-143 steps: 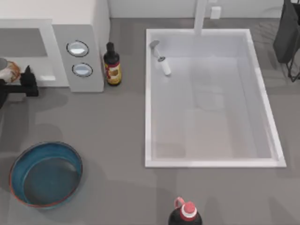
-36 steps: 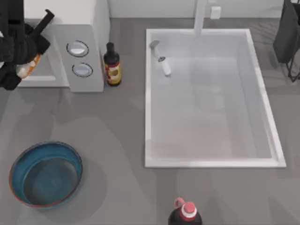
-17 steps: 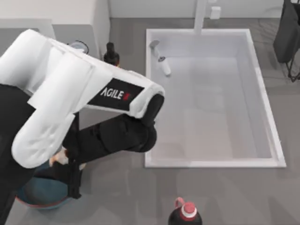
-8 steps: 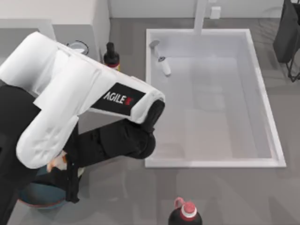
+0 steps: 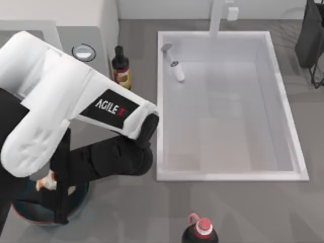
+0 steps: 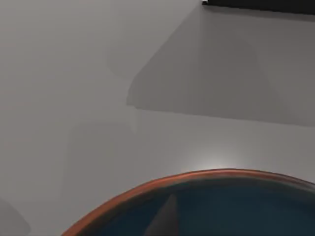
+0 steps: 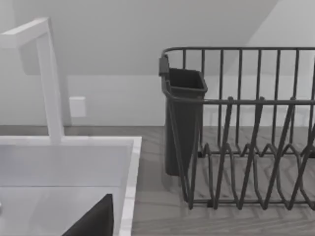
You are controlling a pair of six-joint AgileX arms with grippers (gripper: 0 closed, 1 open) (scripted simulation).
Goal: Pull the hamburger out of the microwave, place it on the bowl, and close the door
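Note:
My left arm reaches across the left of the table. Its black left gripper (image 5: 56, 190) is shut on the hamburger (image 5: 47, 181), a cream lump with orange spots. The hamburger hangs over the middle of the teal bowl (image 5: 77, 201) at the front left. Arm and gripper cover much of the bowl. In the left wrist view the bowl's reddish rim (image 6: 197, 175) lies close below, with grey table beyond. The microwave (image 5: 96, 20) stands at the back left with one dial (image 5: 83, 52) showing. Its door and cavity are hidden behind my arm. My right arm is parked off to the right.
A dark sauce bottle (image 5: 121, 68) stands beside the microwave. A white sink (image 5: 228, 172) with a faucet (image 5: 216, 17) takes up the middle and right. A red-capped bottle (image 5: 201, 230) stands at the front edge. A black dish rack (image 7: 246, 147) sits at the back right.
My left arm has swung from the microwave to the front left, carrying the hamburger. In the last half second it moved further left and down over the bowl.

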